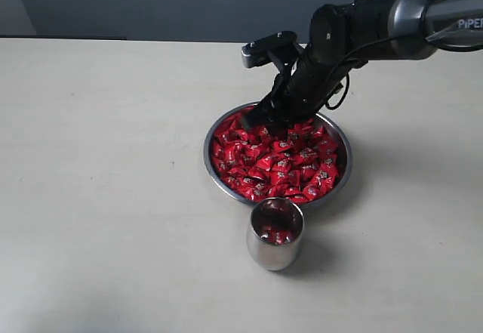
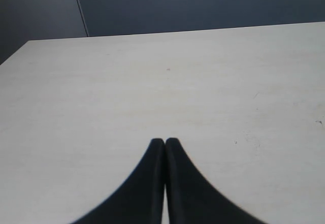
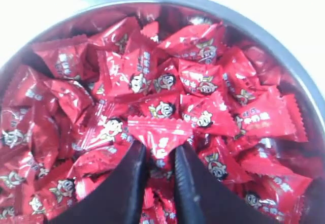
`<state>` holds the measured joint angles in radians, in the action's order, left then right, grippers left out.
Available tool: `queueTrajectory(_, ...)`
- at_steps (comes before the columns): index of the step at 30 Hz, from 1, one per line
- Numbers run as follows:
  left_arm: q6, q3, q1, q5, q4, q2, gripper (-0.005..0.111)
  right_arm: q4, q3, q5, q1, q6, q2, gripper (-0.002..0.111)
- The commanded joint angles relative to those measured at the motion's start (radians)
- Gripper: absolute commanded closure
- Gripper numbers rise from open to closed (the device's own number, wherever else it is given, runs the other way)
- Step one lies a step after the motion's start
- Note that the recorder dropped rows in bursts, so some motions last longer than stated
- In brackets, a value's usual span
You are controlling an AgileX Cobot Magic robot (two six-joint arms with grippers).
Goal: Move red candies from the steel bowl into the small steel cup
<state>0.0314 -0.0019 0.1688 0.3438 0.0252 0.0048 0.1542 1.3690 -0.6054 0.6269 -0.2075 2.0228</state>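
Note:
The steel bowl [image 1: 213, 168] sits mid-table, heaped with red candies [image 1: 283, 163]. In front of it stands the small steel cup [image 1: 275, 248] with some red candies inside. My right gripper [image 1: 264, 115] reaches down into the far left part of the bowl. In the right wrist view the right gripper [image 3: 160, 150] is shut on one red candy [image 3: 163, 133], whose wrapper fans out past the fingertips, just above the pile inside the bowl [image 3: 264, 28]. My left gripper [image 2: 164, 141] is shut on nothing over bare table and does not show in the exterior view.
The light tabletop [image 1: 106, 182] stretches wide to the left of the bowl and cup. A dark wall [image 1: 151, 1] runs behind the table's far edge. The right arm [image 1: 392, 16] comes in from the upper right.

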Motion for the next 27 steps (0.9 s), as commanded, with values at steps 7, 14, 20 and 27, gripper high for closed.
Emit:
queueTrajectory(7,-0.002,0.002,0.002,-0.010,0.002,-0.005,0.106,-0.036,-0.001,-0.094,-0.007,0.031,-0.081,0.109)
queueTrajectory(14,-0.002,0.002,0.002,-0.010,0.002,-0.005,0.106,-0.034,-0.184,0.023,-0.007,0.127,-0.259,0.109)
queueTrajectory(20,-0.002,0.002,0.002,-0.010,0.002,-0.005,0.106,0.037,-0.405,0.081,0.039,0.158,-0.496,0.109)
queueTrajectory(27,-0.002,0.002,0.002,-0.010,0.002,-0.005,0.106,0.063,-0.545,0.093,0.196,0.158,-0.591,0.109)
